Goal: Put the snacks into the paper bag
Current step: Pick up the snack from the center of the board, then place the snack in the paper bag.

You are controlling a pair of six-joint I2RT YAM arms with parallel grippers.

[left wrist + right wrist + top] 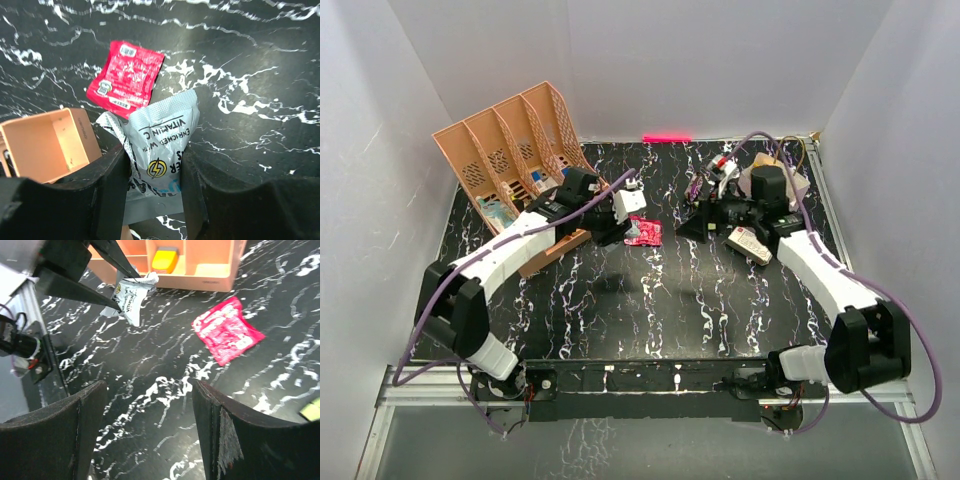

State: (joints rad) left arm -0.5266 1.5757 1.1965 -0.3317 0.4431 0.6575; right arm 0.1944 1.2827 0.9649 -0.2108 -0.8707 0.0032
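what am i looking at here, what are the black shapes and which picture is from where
Two robot arms are bolted to a black marbled table. One picture looks down from above; the other two come from a camera on each wrist, so the black shapes at the bottom are that arm's own fingers. The left gripper pinches a silver-grey packet. A red packet lies flat on the table just past it, near a peach organiser. The right gripper is open and holds nothing.

Bright, even overhead light — soft shadows, glossy table (650, 300) glare — wrist claws blurred
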